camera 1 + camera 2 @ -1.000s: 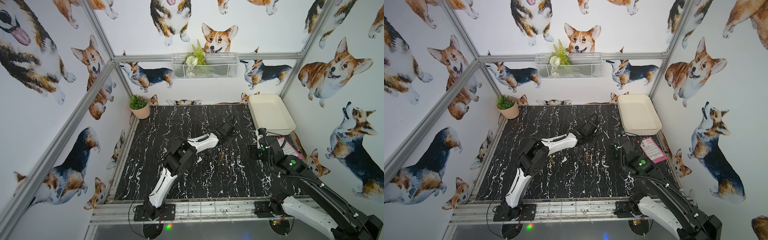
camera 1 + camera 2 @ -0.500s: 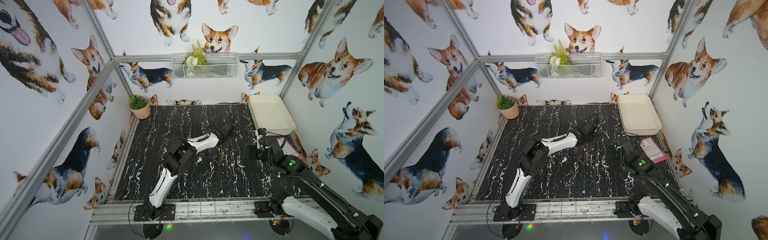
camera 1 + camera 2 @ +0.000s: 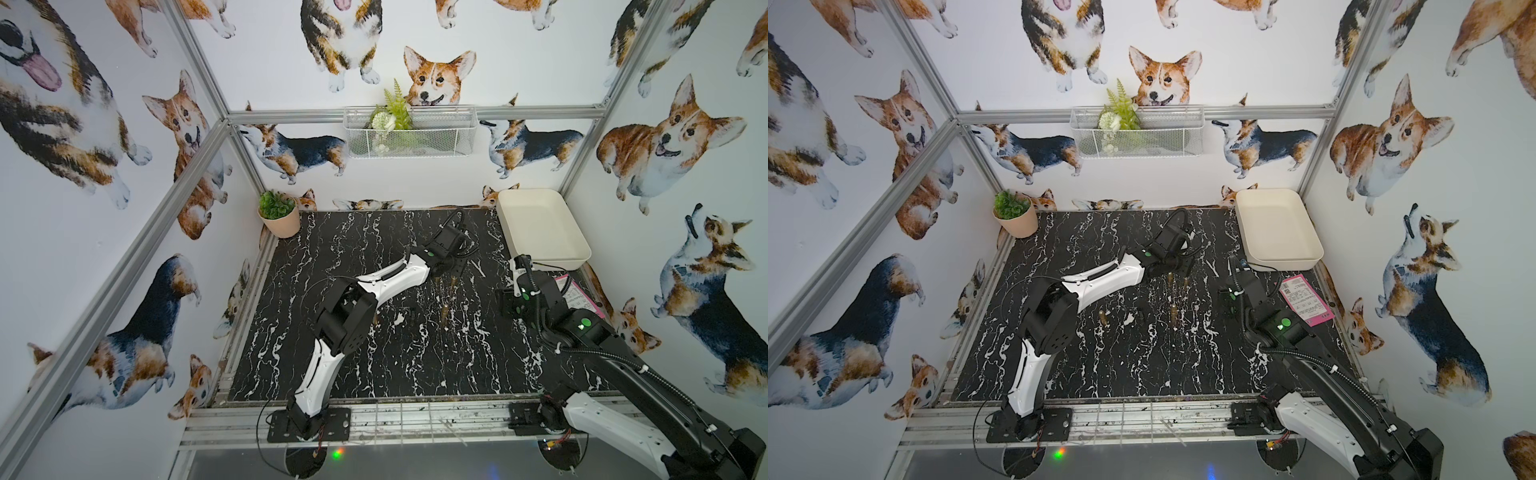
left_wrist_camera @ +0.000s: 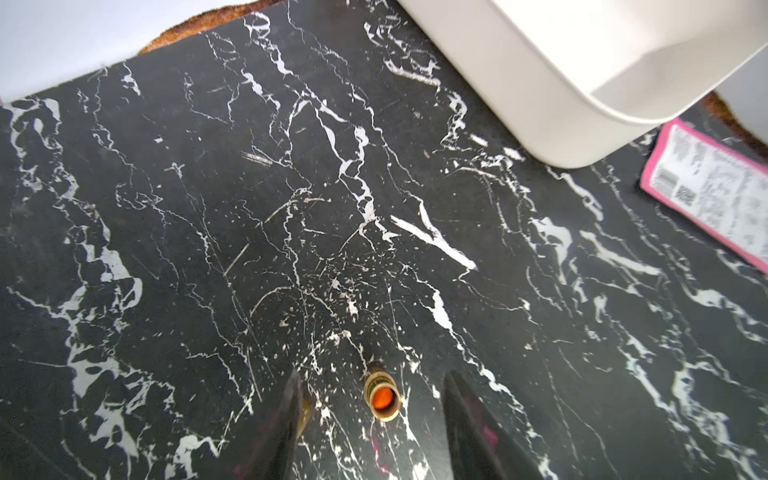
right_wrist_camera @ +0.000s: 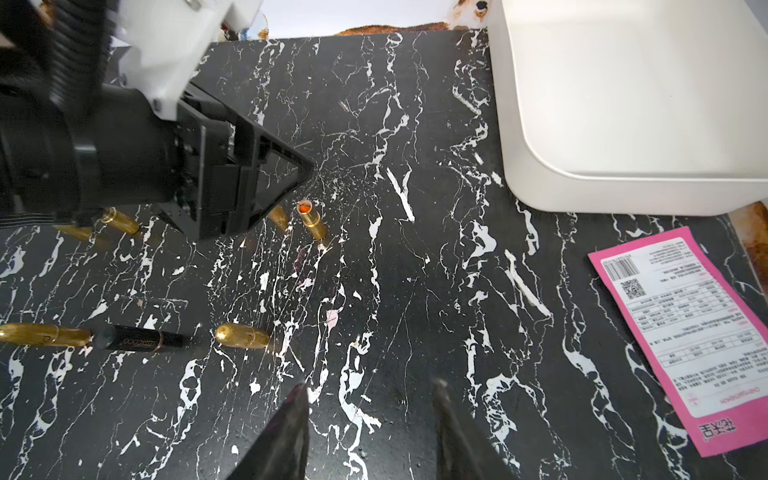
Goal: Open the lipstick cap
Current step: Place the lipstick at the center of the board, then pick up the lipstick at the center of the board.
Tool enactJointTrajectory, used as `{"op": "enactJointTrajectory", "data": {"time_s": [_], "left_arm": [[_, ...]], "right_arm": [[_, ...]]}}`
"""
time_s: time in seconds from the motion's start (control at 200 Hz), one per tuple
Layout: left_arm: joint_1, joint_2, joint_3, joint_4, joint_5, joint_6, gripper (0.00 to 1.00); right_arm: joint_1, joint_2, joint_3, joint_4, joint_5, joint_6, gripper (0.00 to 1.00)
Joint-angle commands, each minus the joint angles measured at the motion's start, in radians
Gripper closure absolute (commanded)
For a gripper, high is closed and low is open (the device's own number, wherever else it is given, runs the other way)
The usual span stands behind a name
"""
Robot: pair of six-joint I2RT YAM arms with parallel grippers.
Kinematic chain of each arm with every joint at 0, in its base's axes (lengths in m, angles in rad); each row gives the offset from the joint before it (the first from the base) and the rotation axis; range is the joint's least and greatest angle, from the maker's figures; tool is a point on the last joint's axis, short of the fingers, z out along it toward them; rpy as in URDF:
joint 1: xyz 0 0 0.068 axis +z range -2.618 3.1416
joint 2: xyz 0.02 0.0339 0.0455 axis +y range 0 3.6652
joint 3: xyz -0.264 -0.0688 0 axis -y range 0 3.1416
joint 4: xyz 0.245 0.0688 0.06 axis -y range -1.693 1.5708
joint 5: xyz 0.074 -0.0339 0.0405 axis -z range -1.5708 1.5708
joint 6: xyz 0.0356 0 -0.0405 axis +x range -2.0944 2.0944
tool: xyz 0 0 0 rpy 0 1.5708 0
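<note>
Hovering over one uncapped lipstick, the left gripper stands released, jaws either side. Right gripper spread, empty. Nearer, two gold capsules flank one black tube.

In front of me the black marble tabletop carries a white tray at its far right corner, with a pink printed slip just beside it. A potted plant sits far left. Mid-table stands an uncapped gold lipstick. Nearby lie a black tube and gold pieces, possibly caps.
</note>
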Motion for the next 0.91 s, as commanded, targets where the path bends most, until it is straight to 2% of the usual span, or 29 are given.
{"op": "enactJointTrajectory", "data": {"time_s": [0.0,0.135,0.3,0.49,0.596,0.681,0.901], "left_arm": [[0.015,-0.072,0.017,-0.078,0.063,-0.028,0.4],[0.031,-0.128,0.072,-0.247,0.102,-0.047,0.38],[0.052,-0.219,0.042,-0.388,0.169,-0.076,0.35],[0.052,-0.275,0.007,-0.552,0.245,-0.077,0.36],[0.043,-0.309,-0.053,-0.579,0.26,-0.079,0.36],[0.021,-0.325,-0.102,-0.577,0.228,-0.072,0.36],[-0.046,-0.265,-0.131,-0.539,0.209,-0.089,0.37]], "right_arm": [[0.0,0.03,0.054,0.011,0.002,-0.04,0.5],[0.0,0.086,0.114,0.02,-0.032,-0.068,0.5],[0.0,0.167,0.16,0.058,-0.089,-0.059,0.51],[0.0,0.217,0.163,0.108,-0.141,0.015,0.51],[0.0,0.216,0.134,0.137,-0.139,0.051,0.51],[0.0,0.224,0.132,0.136,-0.14,0.061,0.51],[-0.002,0.217,0.162,0.081,-0.065,0.06,0.52]]}}
